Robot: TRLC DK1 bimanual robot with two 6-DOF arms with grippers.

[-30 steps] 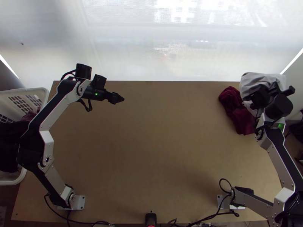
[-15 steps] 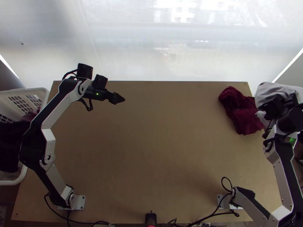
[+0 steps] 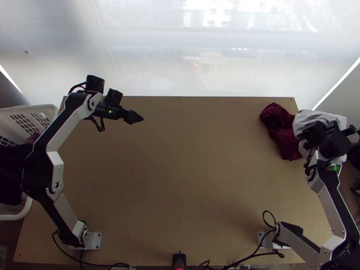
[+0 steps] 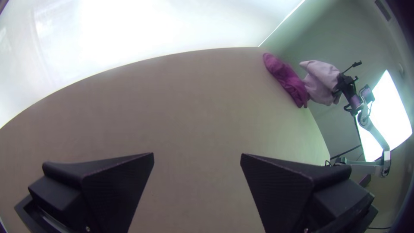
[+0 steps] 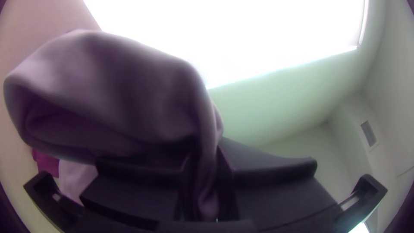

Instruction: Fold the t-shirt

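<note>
Right gripper (image 3: 332, 126) pinches a probable t-shirt (image 3: 314, 118).

We can read no text, label, brand or number in the top view or in either wrist view. We can make out no legible sign in them either.
</note>
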